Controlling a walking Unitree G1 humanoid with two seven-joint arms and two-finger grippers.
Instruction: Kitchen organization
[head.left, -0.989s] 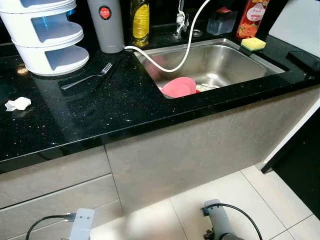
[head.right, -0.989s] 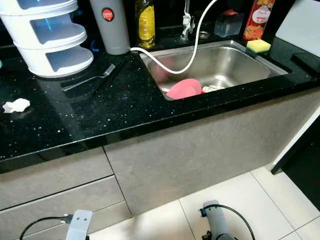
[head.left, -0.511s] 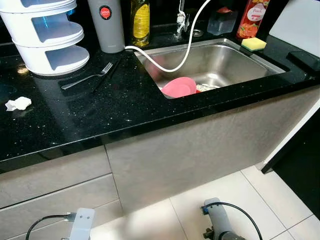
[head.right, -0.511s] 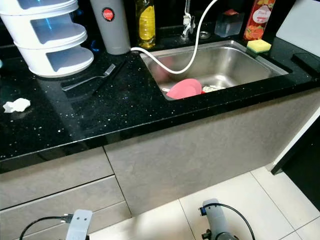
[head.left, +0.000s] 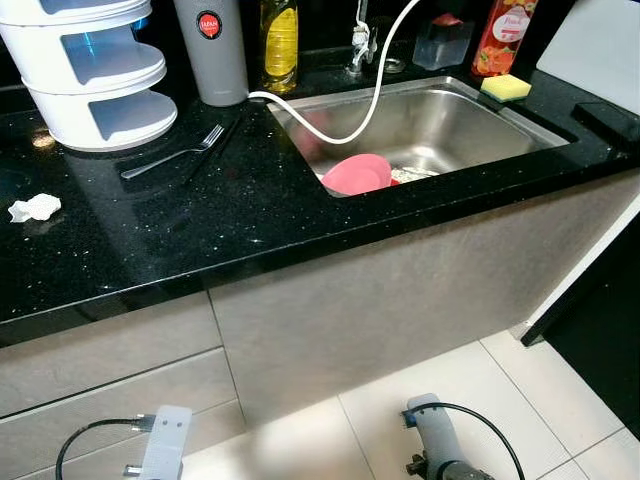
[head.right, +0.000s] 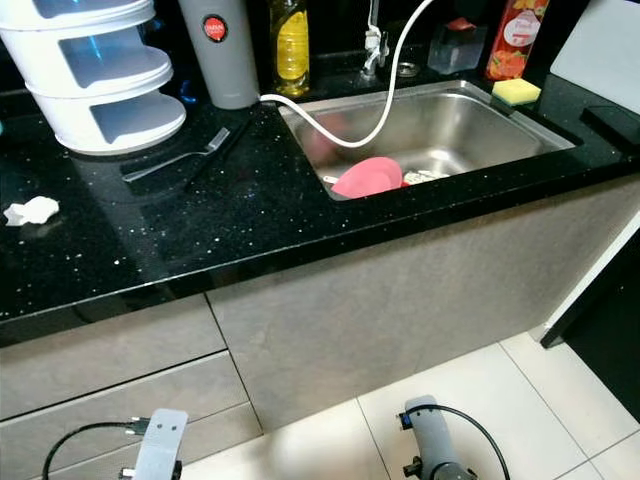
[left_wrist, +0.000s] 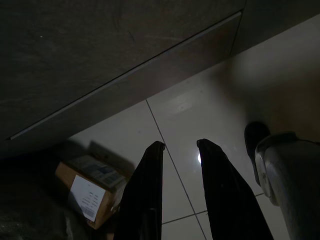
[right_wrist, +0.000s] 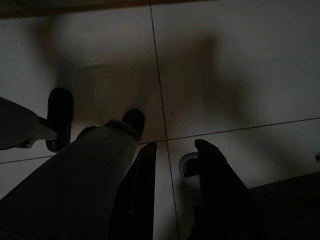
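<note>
Pale floor tiles lie nearest, and both arms hang low above them. The left gripper (left_wrist: 177, 150) points at the floor with its fingers a little apart and nothing between them; the right gripper (right_wrist: 172, 150) hangs the same way, parted and empty.

Up and ahead of both, on the black speckled countertop (head.left: 250, 215), a crumpled white scrap (head.left: 33, 208) sits near the left edge. Farther in lies a fork (head.left: 172, 155), its long axis running diagonally, tines toward the grey canister (head.left: 211, 50) and handle toward the crumpled white scrap. It lies left of centre, so the left arm is probably the nearer one.

To the right, a pink dish (head.left: 357, 173) rests in the steel sink (head.left: 500, 135) under a white hose (head.left: 365, 105); a yellow sponge (head.left: 506, 87) sits on the far rim.

The left wrist view adds a labelled cardboard box (left_wrist: 90, 192) on the floor by the cabinet base.
</note>
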